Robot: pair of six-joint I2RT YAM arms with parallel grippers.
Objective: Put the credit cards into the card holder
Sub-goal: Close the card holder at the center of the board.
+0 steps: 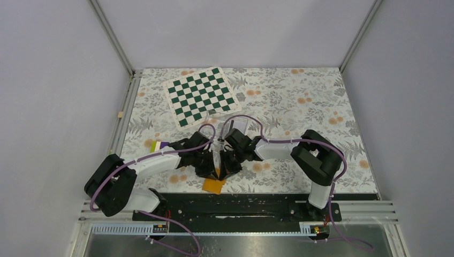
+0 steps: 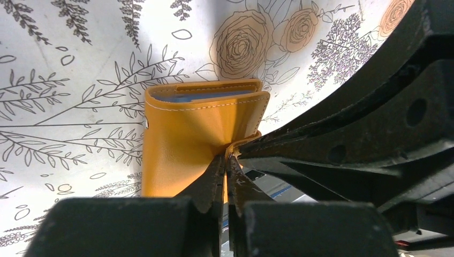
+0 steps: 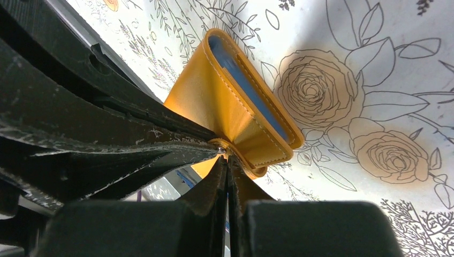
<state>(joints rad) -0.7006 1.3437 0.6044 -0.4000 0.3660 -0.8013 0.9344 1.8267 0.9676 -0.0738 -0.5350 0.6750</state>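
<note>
Gripping the orange card holder (image 2: 187, 134) by one flap with tightly closed left hand (image 2: 226, 160) and right hand (image 3: 225, 160), over the tabletop (image 2: 80, 53).

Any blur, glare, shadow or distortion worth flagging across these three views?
Top external: evenly lit, sharp, arms hide part of the card holder. Left wrist: wide-angle bends the tablecloth print; near fingers dark, soft. Right wrist: shadow across the tablecloth, card holder crisp, fingers underexposed.

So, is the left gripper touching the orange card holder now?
Touching. The left wrist view shows the left gripper shut, its jaws pinching a flap edge of the card holder, with no gap visible.
</note>
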